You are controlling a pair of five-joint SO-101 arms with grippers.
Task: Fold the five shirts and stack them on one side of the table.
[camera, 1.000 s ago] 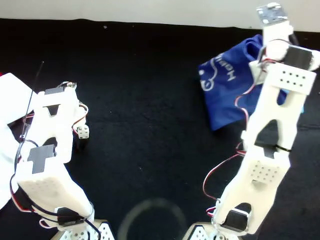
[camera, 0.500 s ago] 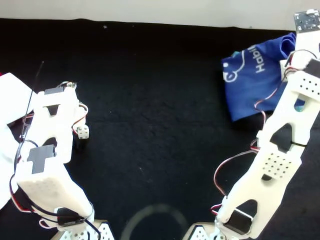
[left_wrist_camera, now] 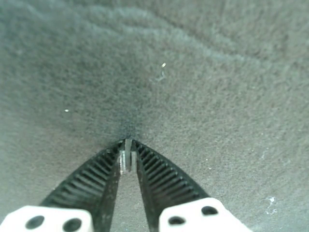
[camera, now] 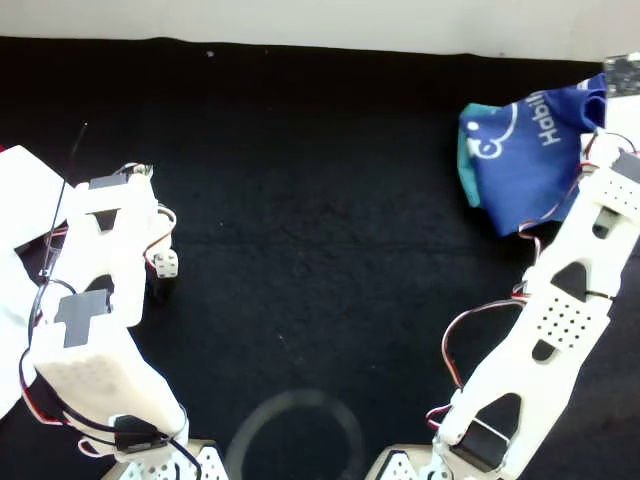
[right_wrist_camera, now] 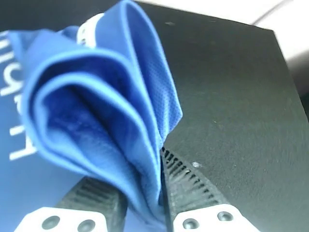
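A folded blue shirt (camera: 530, 150) with white print lies bunched at the table's far right. My right gripper (right_wrist_camera: 159, 193) is shut on the blue shirt (right_wrist_camera: 96, 111), whose layered folds rise between its black toothed fingers (right_wrist_camera: 190, 186). The right arm (camera: 560, 300) stretches from the front edge up to the shirt. My left gripper (left_wrist_camera: 127, 157) is shut with nothing in it, tips down on the black cloth. The left arm (camera: 100, 290) stands at the table's left, and white fabric (camera: 20, 200) lies just beyond it at the left edge.
A black cloth (camera: 300, 200) covers the table, and its wide middle is bare. A pale wall strip (camera: 300, 20) runs along the far edge. Red and black cables (camera: 470, 330) hang by the right arm.
The right arm has swung toward the right edge, dragging the blue shirt that way and farther back. The left arm has stayed still.
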